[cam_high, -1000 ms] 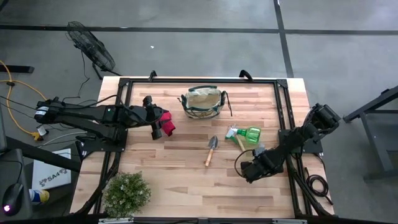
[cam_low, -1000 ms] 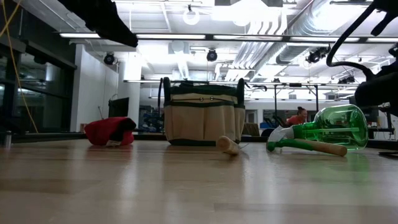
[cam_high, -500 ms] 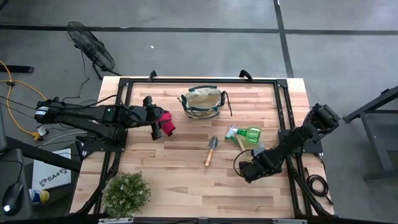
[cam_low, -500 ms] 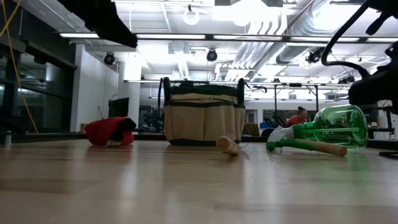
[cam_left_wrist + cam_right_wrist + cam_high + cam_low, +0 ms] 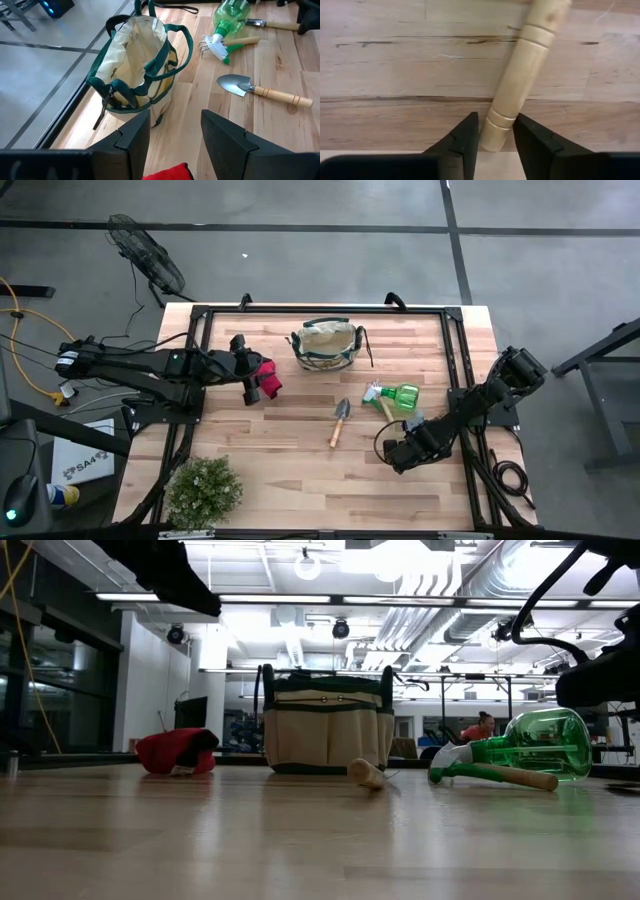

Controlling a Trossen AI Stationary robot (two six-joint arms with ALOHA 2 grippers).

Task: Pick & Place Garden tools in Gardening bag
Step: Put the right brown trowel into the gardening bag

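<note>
Right gripper (image 5: 495, 137) comes first for us: its two fingers flank the butt end of a wooden trowel handle (image 5: 520, 80) lying on the table, close on both sides, though we cannot tell whether they have clamped it. In the high view this gripper (image 5: 392, 456) sits low near the table's right front.

Next out, we find a second trowel (image 5: 339, 421) lying free mid-table, and just beyond the right gripper the green sprayer (image 5: 401, 397) on its side, with the wire rake (image 5: 212, 46) touching it.

Our left gripper (image 5: 252, 383) hangs over the table's left side with nothing between its fingers, the red cloth on the table showing beyond the fingertips in the wrist view; it is holding still.

Farthest back, the gardening bag (image 5: 325, 345) stands upright and open near the rear edge. We see no tool inside it, so we judge nearly all the task is left.

Pale wood planks form the table (image 5: 300, 470), with a bushy plant (image 5: 203, 490) at the front-left corner. A floor fan (image 5: 145, 255) stands beyond it on grey floor; behind is a bright hall with ceiling ducts and a seated person (image 5: 478, 728) far off.
</note>
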